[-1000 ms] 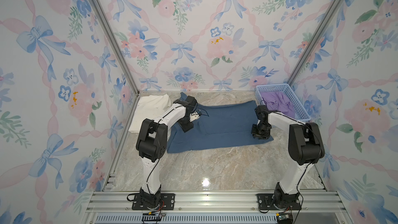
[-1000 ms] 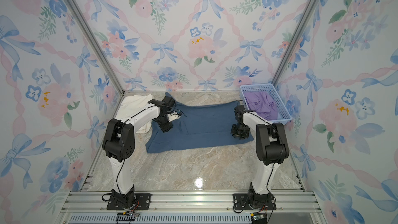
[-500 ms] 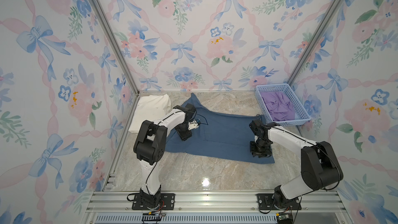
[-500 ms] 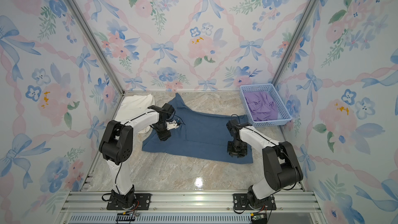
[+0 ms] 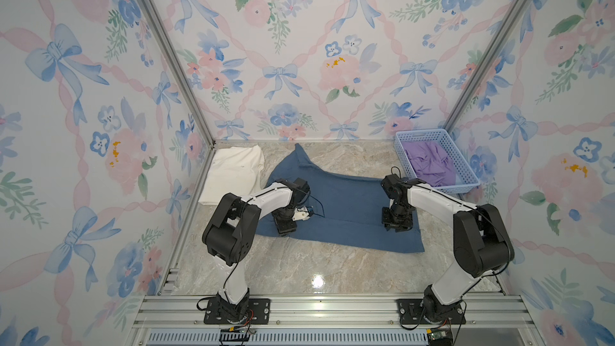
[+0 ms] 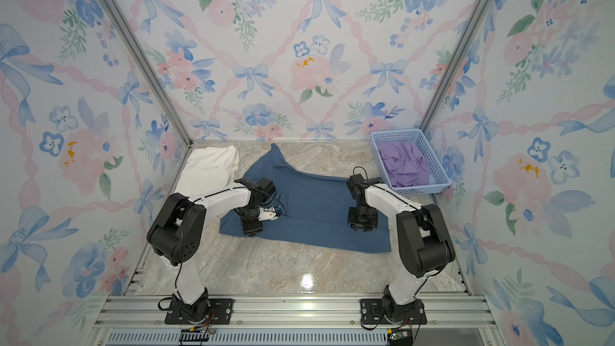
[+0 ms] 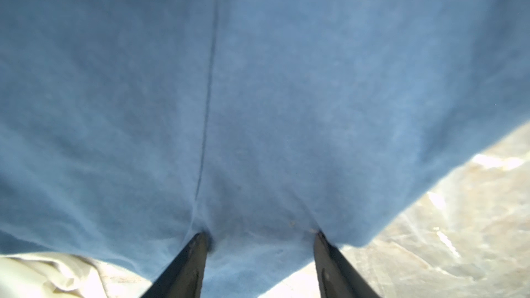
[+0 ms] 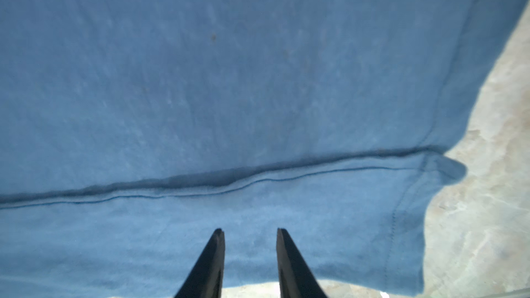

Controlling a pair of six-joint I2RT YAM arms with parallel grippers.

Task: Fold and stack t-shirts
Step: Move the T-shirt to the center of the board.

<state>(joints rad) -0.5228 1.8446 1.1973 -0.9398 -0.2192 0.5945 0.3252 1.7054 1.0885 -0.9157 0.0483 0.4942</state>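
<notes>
- The blue shirt (image 5: 346, 201) (image 6: 316, 198) lies spread flat on the table (image 5: 316, 267), just beside the basket (image 5: 446, 190) (image 6: 422, 190). Both top views give most of its outline, with one pointed flap reaching back about level with the basket's far end.
- In a top view a crease (image 5: 346, 220) is only a thin line across the shirt. The right wrist view shows it as a raised ridge (image 8: 258, 173) with a line of stitching beside it, and a stitched hem (image 8: 393, 239) along the shirt's edge.
- The left gripper (image 5: 286, 228) (image 6: 251, 228) stands on the shirt's end farthest from the basket. The top views show only its black body pointing down. The left wrist view (image 7: 259, 239) shows its fingers (image 7: 189, 262) set wide, tips pressed into cloth (image 7: 258, 96) that puckers at each tip, with nothing pinched between them.
- The right gripper (image 5: 397, 224) (image 6: 361, 224) is over the shirt's end nearest the basket. Its wrist view (image 8: 249, 230) shows the fingers (image 8: 212, 253) a narrow gap apart, with flat cloth under the gap. Whether the tips touch the cloth I cannot tell.
- The white shirt (image 5: 233, 174) (image 6: 209, 171) lies folded beyond the blue shirt, on the side away from the basket. The left wrist view catches only a corner of it (image 7: 43, 273), just beside the blue edge.
- A crumpled purple cloth (image 5: 429, 164) fills the basket, seen in the top views alone.
</notes>
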